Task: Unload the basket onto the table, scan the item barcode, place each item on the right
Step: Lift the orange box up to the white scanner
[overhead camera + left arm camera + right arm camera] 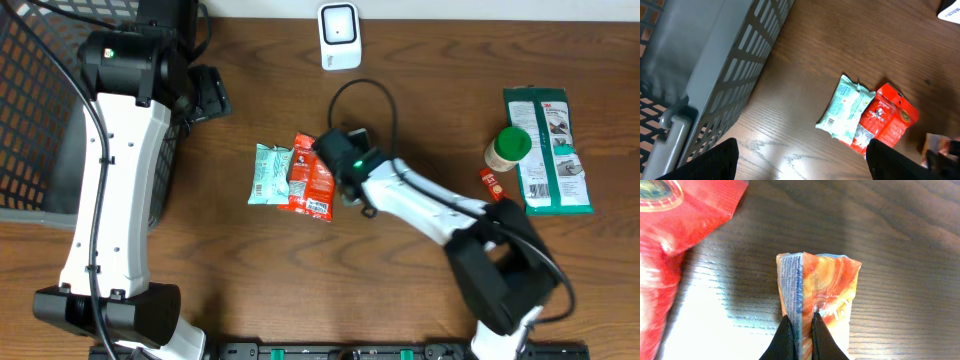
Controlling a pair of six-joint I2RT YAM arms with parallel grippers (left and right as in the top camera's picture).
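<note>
**Overhead:** The right end effector (338, 152) reaches to mid-desk (430, 90), just beside a red snack packet (315, 182) that overlaps a mint-green packet (270, 175). A white barcode scanner (340, 36) stands at the far edge. The left end effector (205, 95) hangs beside a grey plastic basket (30, 100), well apart from the packets.

**Left wrist:** The left end effector (802, 162) is spread wide with nothing between its fingers. The basket wall is to one side and the two packets lie well ahead.

**Right wrist:** The right end effector (801, 322) is pressed together, pinching the near end of a small orange sachet (820, 287) along its printed seam. The sachet lies on the desk, near the red packet but apart from it.

The sachet looks light, soft and crinkly, and its film is likely slick. A grip on the flat sealed edge should hold better than one on the puffy body, which would buckle. Held by one end it may droop or twist, so its barcode will need to be turned squarely to the scanner.
</note>
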